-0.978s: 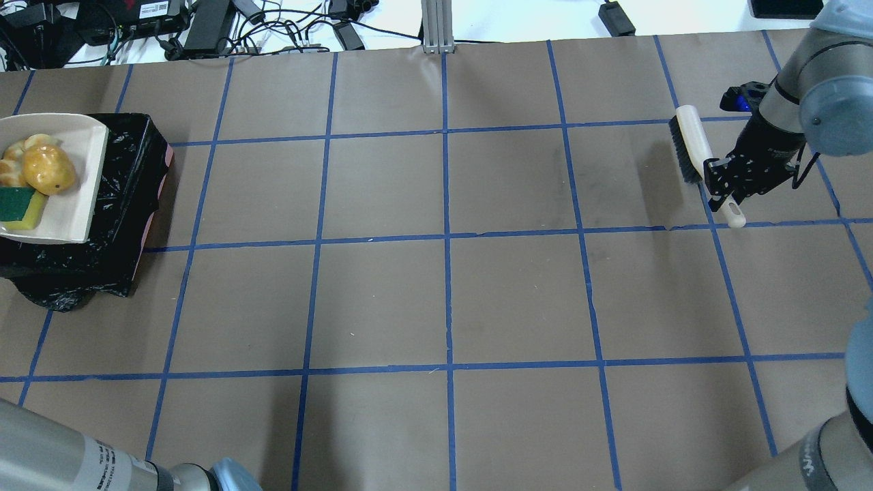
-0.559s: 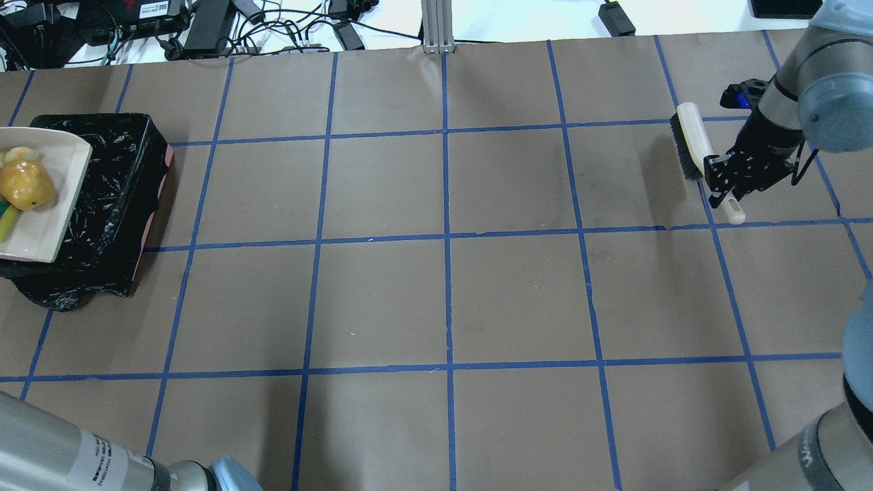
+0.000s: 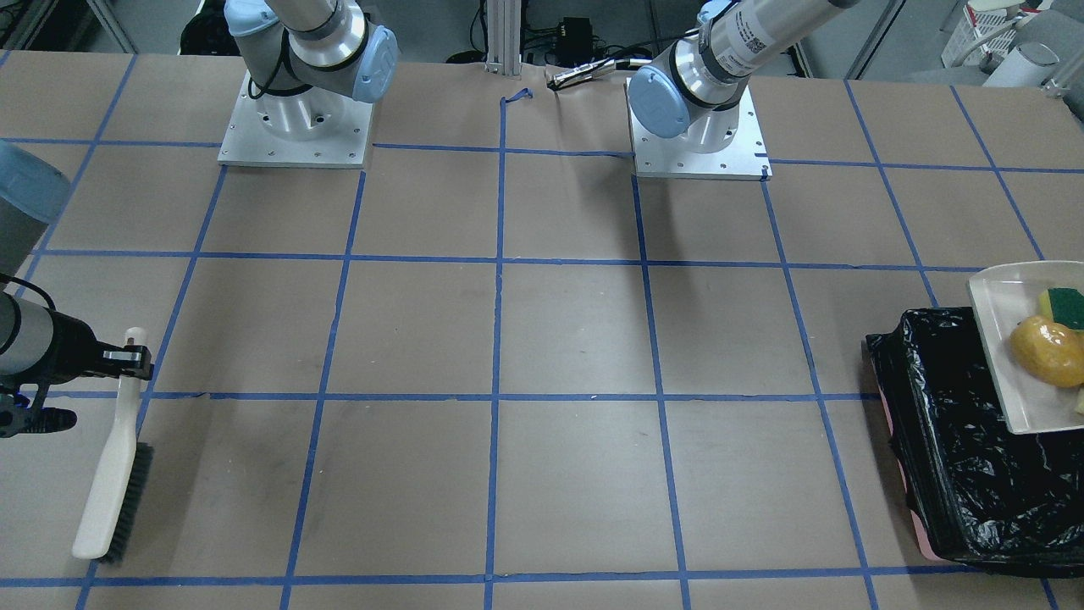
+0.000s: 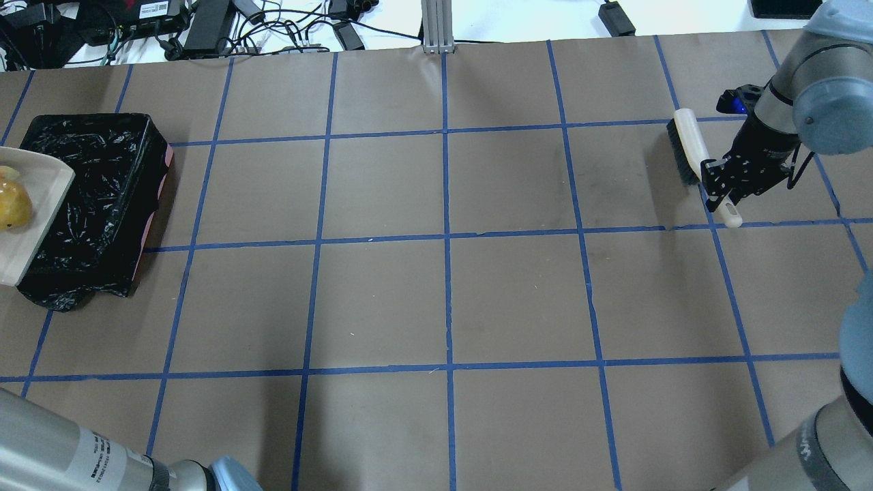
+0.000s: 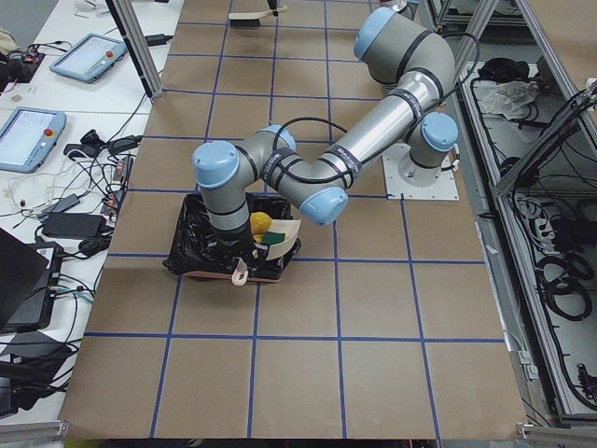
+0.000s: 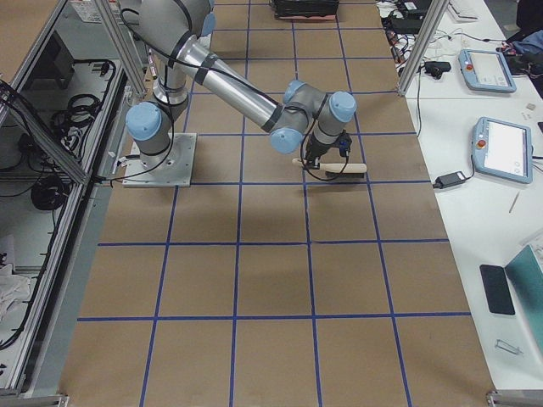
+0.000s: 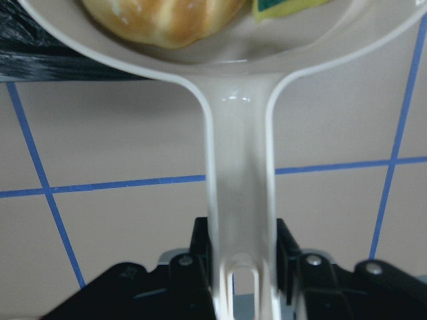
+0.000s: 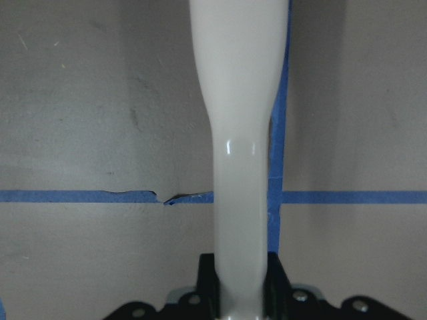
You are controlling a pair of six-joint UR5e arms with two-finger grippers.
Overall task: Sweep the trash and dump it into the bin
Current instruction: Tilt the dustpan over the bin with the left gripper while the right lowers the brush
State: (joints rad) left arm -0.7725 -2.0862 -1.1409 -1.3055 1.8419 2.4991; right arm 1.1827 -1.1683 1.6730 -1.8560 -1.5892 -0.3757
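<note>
Trash (image 3: 1053, 332) sits in a smooth beige plastic dustpan (image 3: 1003, 339). In it we see a glossy yellow-brown potato (image 3: 1047, 352), a yellow sponge block (image 3: 1069, 298) with green backing, and a ridged, golden bread piece (image 7: 167, 20). The dustpan is shallow with a raised rim. It overlaps one side of the bin (image 3: 957, 457), a rectangular container lined with crinkly, shiny black plastic, pink along one edge. The left gripper (image 7: 241, 247) has its jaws closed tight on the dustpan's flat, slotted handle. Well apart, at the other end of the table (image 4: 443, 300), the right gripper (image 8: 241, 277) clamps the rounded cream handle of a hand brush (image 3: 114, 474) with dark bristles. We see matte brown paper on the table, gridded with blue tape.
</note>
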